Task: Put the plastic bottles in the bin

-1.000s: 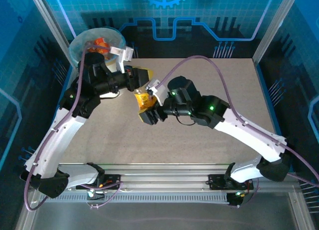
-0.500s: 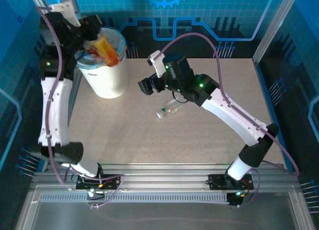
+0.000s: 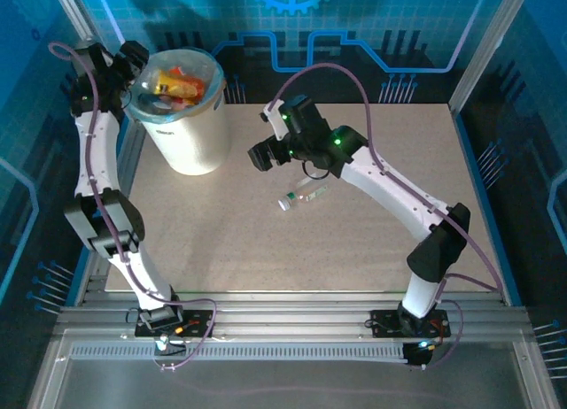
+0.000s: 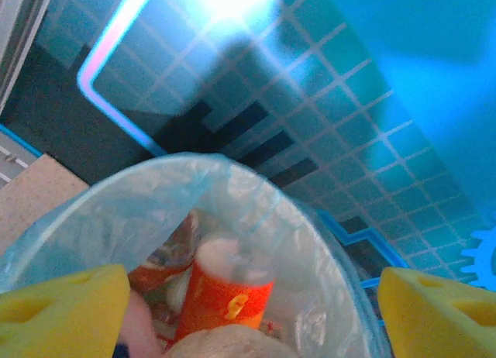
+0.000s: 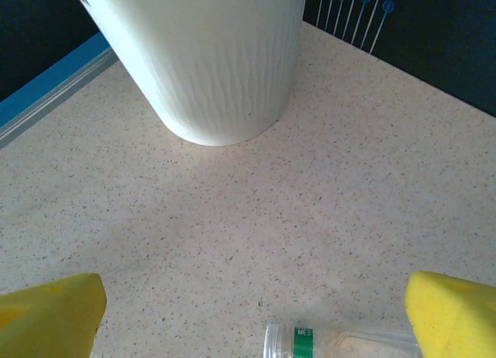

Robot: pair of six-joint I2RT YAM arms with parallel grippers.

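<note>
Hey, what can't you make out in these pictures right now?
1. How many bottles lie in the bin: in the left wrist view the bag rim and the bottom edge cut off the pile; from the top they are too small.
2. The clear bottle on the table: the right wrist view's bottom edge cuts it off; label unreadable.

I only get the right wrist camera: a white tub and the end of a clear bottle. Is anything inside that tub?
Observer: Yes, the bin holds several bottles; an orange-labelled bottle stands out among them.
Operator: Where's the other arm?
Observer: The left gripper hovers over the bin's mouth, fingers apart and empty.
Operator: Any more bottles outside?
Observer: On the table I see just that clear bottle, lying on its side, apart from the bin.
</note>
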